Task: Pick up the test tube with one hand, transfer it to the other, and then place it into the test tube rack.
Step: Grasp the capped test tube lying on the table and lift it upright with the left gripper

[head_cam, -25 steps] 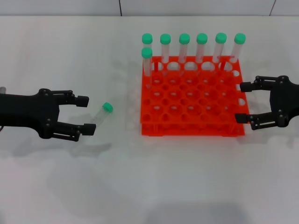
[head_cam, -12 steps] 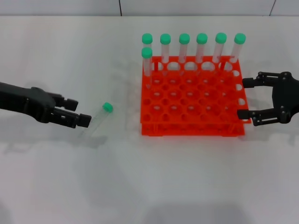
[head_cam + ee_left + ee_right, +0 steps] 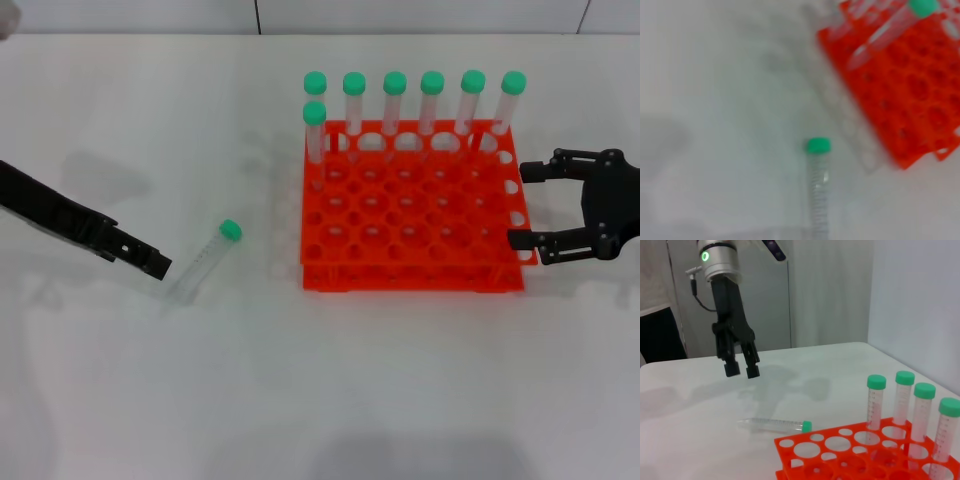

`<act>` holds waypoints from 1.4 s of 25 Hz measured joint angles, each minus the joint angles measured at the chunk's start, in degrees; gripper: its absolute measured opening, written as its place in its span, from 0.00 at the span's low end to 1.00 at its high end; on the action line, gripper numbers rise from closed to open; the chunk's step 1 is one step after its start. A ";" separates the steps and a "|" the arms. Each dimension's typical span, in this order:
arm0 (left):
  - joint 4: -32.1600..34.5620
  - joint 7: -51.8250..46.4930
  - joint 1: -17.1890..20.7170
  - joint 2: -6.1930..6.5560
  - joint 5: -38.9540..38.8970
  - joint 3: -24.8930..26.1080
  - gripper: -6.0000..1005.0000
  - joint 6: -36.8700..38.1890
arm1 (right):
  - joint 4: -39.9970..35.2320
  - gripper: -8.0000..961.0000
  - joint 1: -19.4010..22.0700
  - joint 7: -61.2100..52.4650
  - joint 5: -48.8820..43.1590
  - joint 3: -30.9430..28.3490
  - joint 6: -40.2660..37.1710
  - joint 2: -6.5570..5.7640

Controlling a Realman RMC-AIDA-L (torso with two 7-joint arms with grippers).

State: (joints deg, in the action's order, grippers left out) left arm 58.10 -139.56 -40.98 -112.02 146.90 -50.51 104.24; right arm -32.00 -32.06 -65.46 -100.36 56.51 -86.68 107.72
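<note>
Right now your left gripper hangs above the table, fingers wide apart and empty, just beside the test tube lying flat toward the left edge. Your right gripper sits wide open, empty, beside the test tube rack.

A clear test tube with a bright green cap is lying on the white table. The test tube rack is showing bright orange-red with a grid of round holes; seven other tubes at its 12 o'clock side are wearing the same green caps over clear bodies. The left gripper is showing black under a white and silver arm with a glowing green ring. The right gripper is showing black too.
</note>
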 joint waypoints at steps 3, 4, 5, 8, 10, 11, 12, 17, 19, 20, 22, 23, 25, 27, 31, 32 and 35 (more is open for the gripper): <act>-0.33 -2.34 -1.49 -1.17 3.74 -1.45 0.87 -1.20 | 0.00 0.90 0.00 0.31 0.00 0.00 0.02 0.15; -0.37 -2.72 -1.85 -1.63 4.71 -1.92 0.87 -1.51 | 0.00 0.90 0.01 0.35 0.00 0.00 0.03 0.23; -0.40 -3.07 -2.13 -2.12 5.55 -2.50 0.87 -1.82 | 0.00 0.90 0.01 0.40 0.00 0.00 0.03 0.32; -0.76 -4.74 -2.53 -3.25 7.92 -4.80 0.87 -3.61 | -0.11 0.90 -0.08 0.44 0.05 0.00 0.02 0.71; -1.60 -6.16 -2.93 -3.81 8.81 -7.04 0.87 -5.10 | -0.62 0.90 0.10 0.43 0.08 0.01 -0.05 1.00; -2.17 -6.87 -3.24 -4.05 9.04 -8.29 0.87 -5.92 | -0.95 0.90 0.30 0.43 0.08 0.00 -0.13 1.07; -2.67 -7.62 -3.55 -4.25 9.16 -9.55 0.87 -6.76 | -1.15 0.90 0.51 0.44 0.09 0.00 -0.22 1.17; -3.96 -10.48 -3.96 -4.69 9.44 -13.71 0.87 -9.93 | -1.38 0.90 0.73 0.44 -0.01 0.06 -0.51 1.52; -4.22 -11.15 -4.04 -4.95 9.48 -14.31 0.87 -11.13 | -1.39 0.90 0.73 0.43 -0.15 0.09 -0.56 1.56; -4.26 -11.26 -4.05 -5.06 9.49 -14.38 0.87 -11.39 | -1.40 0.90 0.72 0.43 -0.18 0.13 -0.57 1.59; -4.32 -11.39 -4.02 -5.41 9.50 -14.48 0.87 -11.95 | -1.40 0.90 0.72 0.43 -0.21 0.22 -0.59 1.63; -4.34 -11.33 -3.97 -5.60 9.51 -14.49 0.87 -12.16 | -1.40 0.90 0.71 0.42 -0.22 0.25 -0.59 1.66; -4.38 -11.17 -3.89 -5.88 9.52 -14.51 0.85 -12.45 | -1.40 0.90 0.70 0.42 -0.26 0.22 -0.60 1.69; -4.45 -11.10 -3.71 -6.06 9.54 -14.55 0.83 -12.82 | -1.40 0.91 0.69 0.42 -0.31 0.21 -0.60 1.70; -5.61 -11.01 -3.81 -6.25 9.55 -14.64 0.78 -13.53 | -1.40 0.90 0.69 0.42 -0.36 0.26 -0.58 1.71; -5.75 -11.01 -3.83 -6.27 9.55 -14.66 0.77 -13.86 | -1.40 0.90 0.68 0.42 -0.36 0.25 -0.55 1.71; -5.83 -11.07 -3.82 -6.39 9.55 -14.73 0.70 -14.56 | -1.40 0.90 0.68 0.42 -0.36 0.20 -0.53 1.70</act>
State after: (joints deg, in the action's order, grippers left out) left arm 52.27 -150.63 -44.80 -118.41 156.46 -65.24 89.68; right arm -33.40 -31.38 -65.04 -100.72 56.71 -87.21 109.42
